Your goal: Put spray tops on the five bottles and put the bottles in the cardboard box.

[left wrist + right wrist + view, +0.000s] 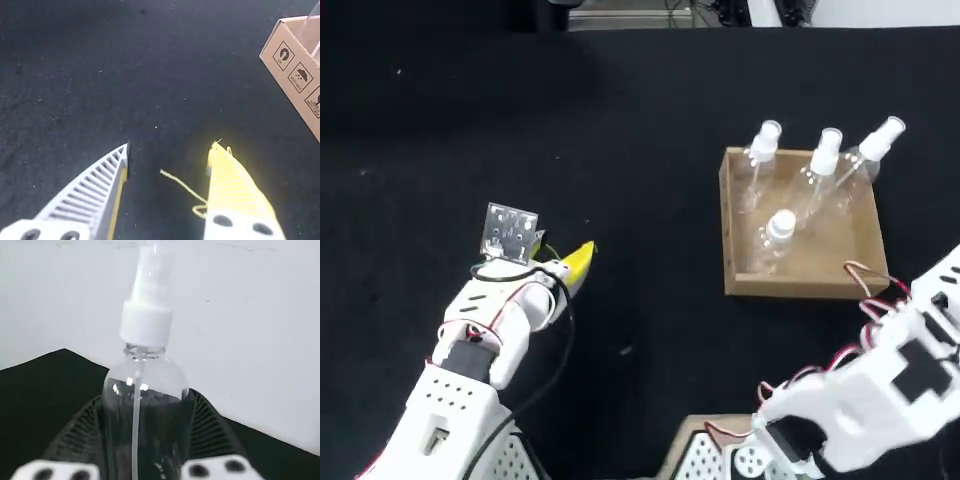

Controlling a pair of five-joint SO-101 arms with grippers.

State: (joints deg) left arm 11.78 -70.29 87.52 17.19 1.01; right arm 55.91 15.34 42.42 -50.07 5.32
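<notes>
Capped bottle [142, 390] between right fingers [75, 435] — gripped, left fingers [235, 185] spread apart above black table [75, 75]

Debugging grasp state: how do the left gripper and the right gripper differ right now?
The left gripper is open and empty; the right gripper is shut on a clear bottle with its spray top on.
The left gripper's fingers are white and yellow; the right gripper's fingers are dark.
The left gripper looks down at the black table near the cardboard box; the right gripper faces a pale backdrop.
Shared: ribbed fingers.
</notes>
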